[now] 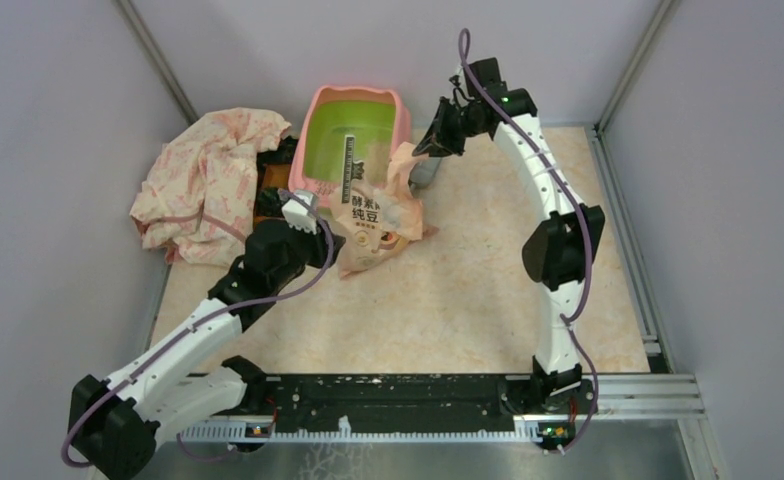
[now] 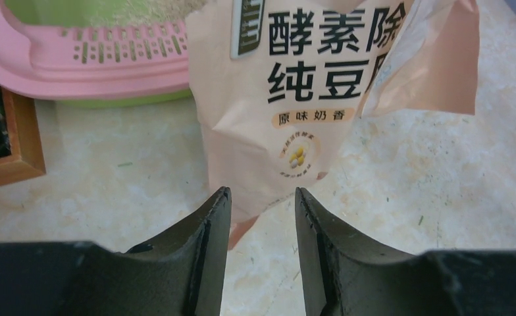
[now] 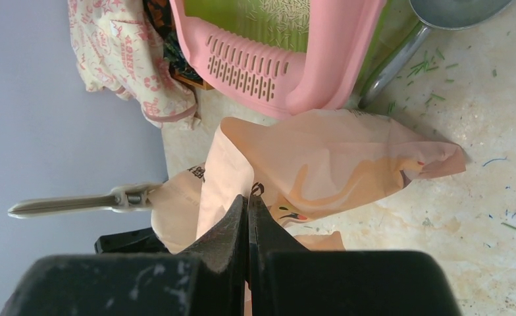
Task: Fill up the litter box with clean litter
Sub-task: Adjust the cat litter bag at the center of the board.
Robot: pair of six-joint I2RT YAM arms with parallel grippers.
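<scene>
— Where is the box, and what does it look like?

— I see the litter box (image 3: pixel 334 52) at the far side of the table (image 1: pixel 468 300), left of centre. It has a pink slotted rim with rounded corners and is lime green inside. A thin scatter of clean litter (image 2: pixel 147 8), pale tan grains, lies on the green floor.

— And the pack?

— The peach bag (image 1: pixel 373 215) hangs at the box's near rim, bold Chinese lettering toward me and its upper part over the rim. My right gripper (image 3: pixel 247 197) is clenched on a fold at the bag's top right corner. My left gripper (image 2: pixel 262 192) is released, fingers apart, with the bag's bottom corner dipping into the gap. I cannot tell whether that corner touches a finger.

— Anything crowding you?

— A crumpled printed cloth (image 1: pixel 208 175) is heaped to the left of the box. A wooden frame (image 2: pixel 25 145) with something dark inside sits between the cloth and the box. A silver scoop (image 3: pixel 449 8) lies on the box's right side, its handle toward the bag. The bag itself covers part of the near rim.
</scene>
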